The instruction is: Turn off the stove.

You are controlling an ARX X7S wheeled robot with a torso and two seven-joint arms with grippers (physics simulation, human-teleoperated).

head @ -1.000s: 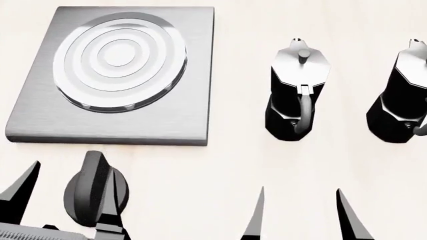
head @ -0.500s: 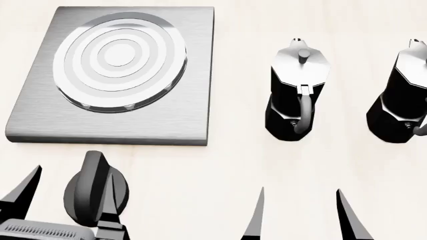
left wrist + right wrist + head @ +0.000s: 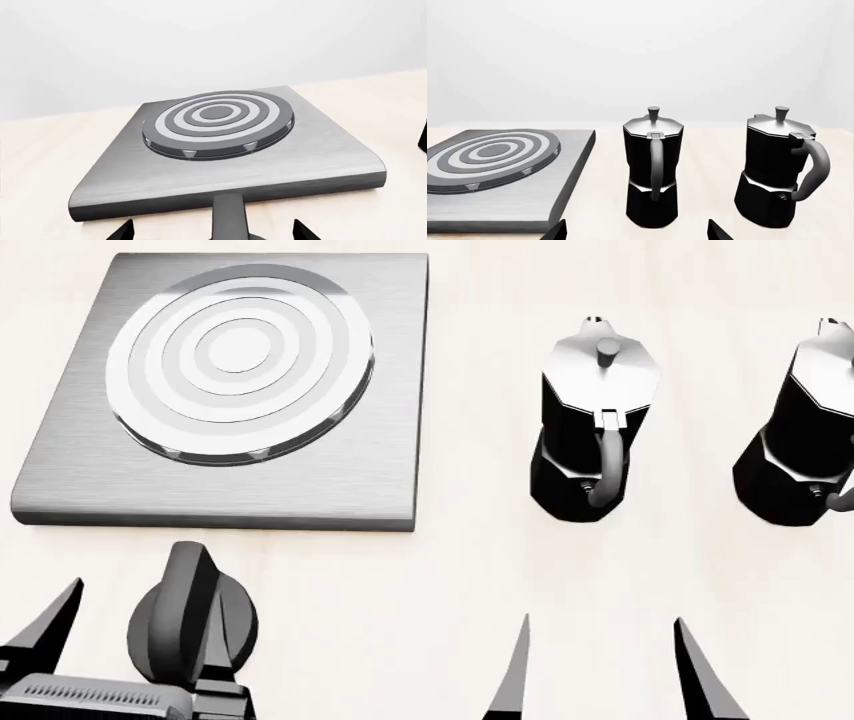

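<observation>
Stove (image 3: 240, 400): flat on surface (image 3: 441, 570). Knob (image 3: 191, 625): just before stove, between spread fingers of left end effector (image 3: 134, 640). Right end effector (image 3: 607, 670): wide, empty. Two moka pots (image 3: 597, 430): beside stove.

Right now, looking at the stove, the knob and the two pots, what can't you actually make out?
- Knob: on/off setting unreadable; the left gripper covers its near edge in the head view, and the left wrist view shows only its bar.
- Right moka pot: cut by the head view's edge.
- Right gripper: only the fingertips show.
- Stove: whether the burner is hot.
</observation>
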